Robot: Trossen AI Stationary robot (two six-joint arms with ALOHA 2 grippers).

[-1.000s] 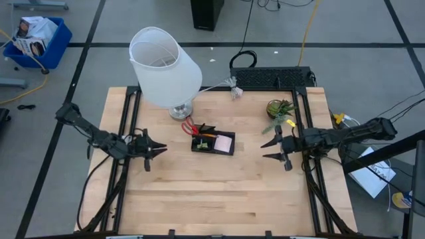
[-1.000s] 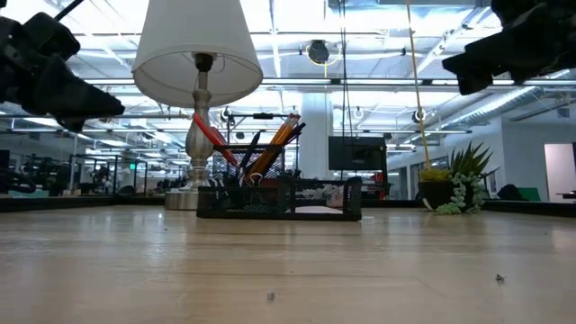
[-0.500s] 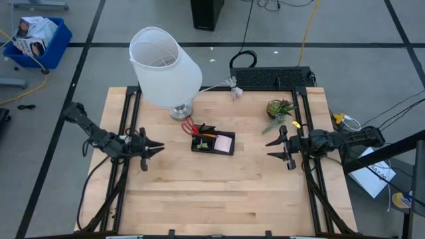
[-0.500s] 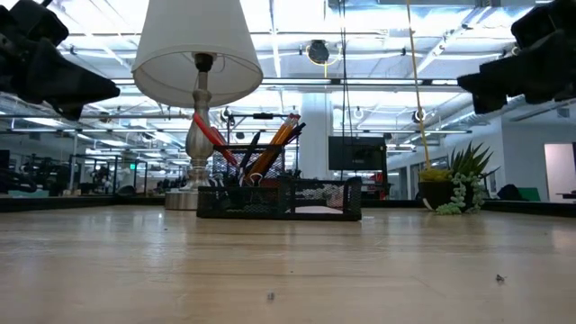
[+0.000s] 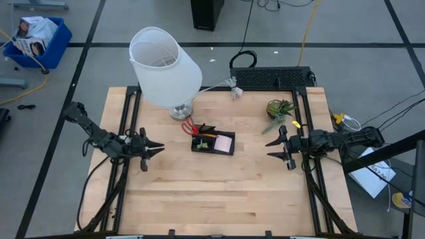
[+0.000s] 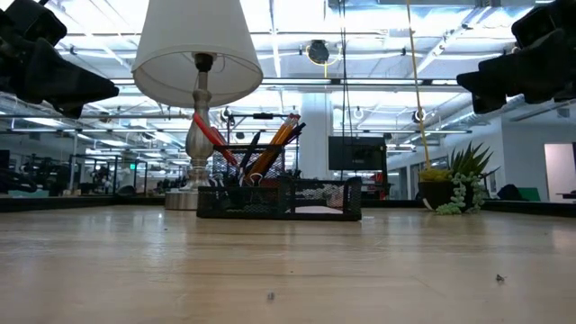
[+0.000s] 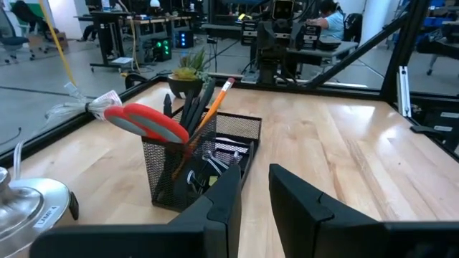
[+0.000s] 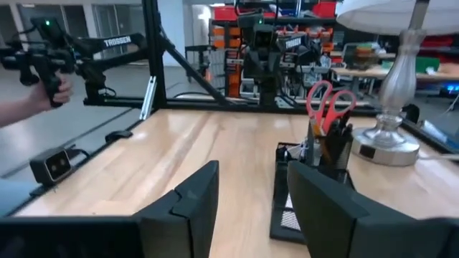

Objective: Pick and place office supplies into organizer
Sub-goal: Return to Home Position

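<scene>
Black organizer between left gripper and right gripper, both splayed empty; lamp, plant behind

Both arms now sit pulled back toward their own sides: the left gripper slightly, the right gripper farther back and lower.

One organizer, one pair of scissors, one lamp, one plant
</scene>
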